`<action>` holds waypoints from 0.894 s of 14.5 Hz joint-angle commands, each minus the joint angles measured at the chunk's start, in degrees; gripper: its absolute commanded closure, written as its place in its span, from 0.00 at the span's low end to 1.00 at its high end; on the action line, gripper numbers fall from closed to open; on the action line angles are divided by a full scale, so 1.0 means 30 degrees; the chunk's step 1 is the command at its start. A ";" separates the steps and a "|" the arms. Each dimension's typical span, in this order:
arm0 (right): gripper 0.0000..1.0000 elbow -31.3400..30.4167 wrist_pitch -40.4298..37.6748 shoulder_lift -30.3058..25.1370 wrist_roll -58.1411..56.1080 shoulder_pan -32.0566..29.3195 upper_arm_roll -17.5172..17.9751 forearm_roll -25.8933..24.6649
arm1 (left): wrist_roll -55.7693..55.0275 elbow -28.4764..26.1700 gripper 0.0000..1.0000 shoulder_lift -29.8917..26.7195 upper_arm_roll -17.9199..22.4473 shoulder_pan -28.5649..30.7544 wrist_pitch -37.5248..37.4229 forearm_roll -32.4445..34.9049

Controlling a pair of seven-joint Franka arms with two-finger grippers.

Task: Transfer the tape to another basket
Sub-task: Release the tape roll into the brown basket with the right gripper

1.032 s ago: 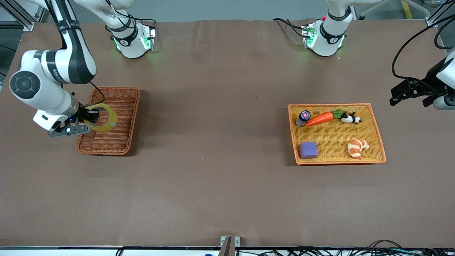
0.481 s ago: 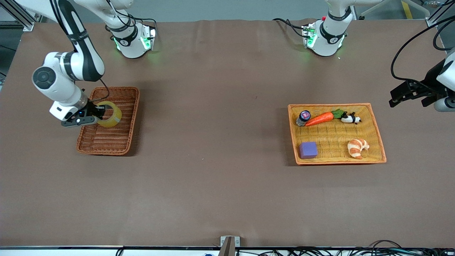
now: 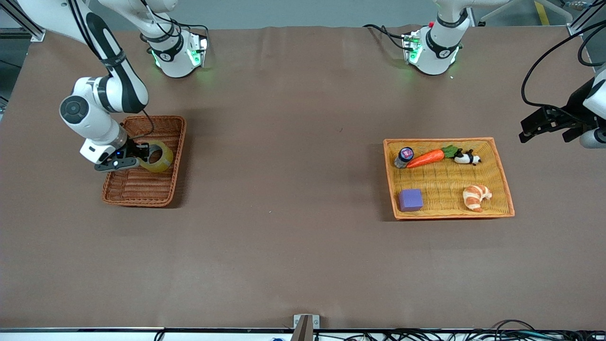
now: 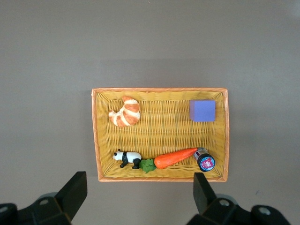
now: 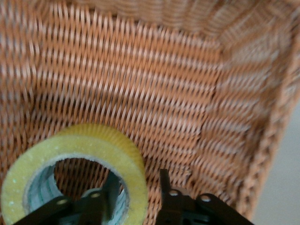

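Note:
The yellowish tape [image 3: 165,161] lies in the dark reddish-brown basket [image 3: 142,189] toward the right arm's end of the table. My right gripper [image 3: 144,152] is low in the basket with one finger inside the ring and one outside it. In the right wrist view the tape [image 5: 126,154] rests on the woven floor [image 5: 140,84], and the right gripper [image 5: 137,178] is open, with a gap between the outer finger and the tape's wall. My left gripper [image 3: 535,125] waits open and empty over the table, and shows in its own view [image 4: 139,197].
A shallow orange-yellow tray [image 3: 445,210] toward the left arm's end holds a purple cube [image 3: 410,199], a croissant [image 3: 476,196], a carrot [image 3: 426,157], a toy panda [image 3: 467,157] and a small bottle [image 3: 404,157]. Bare brown table lies between the two containers.
My right arm has come down and carried the tape farther across the basket, down onto its floor. The fingers now stand apart from the tape's wall. The left arm has not moved.

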 commanded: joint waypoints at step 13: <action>0.00 1.7745 -1.8187 -0.1227 0.5462 0.0829 0.0087 0.2161 | -0.0068 0.0456 0.00 0.0467 -0.0101 -0.0019 -0.0092 0.0235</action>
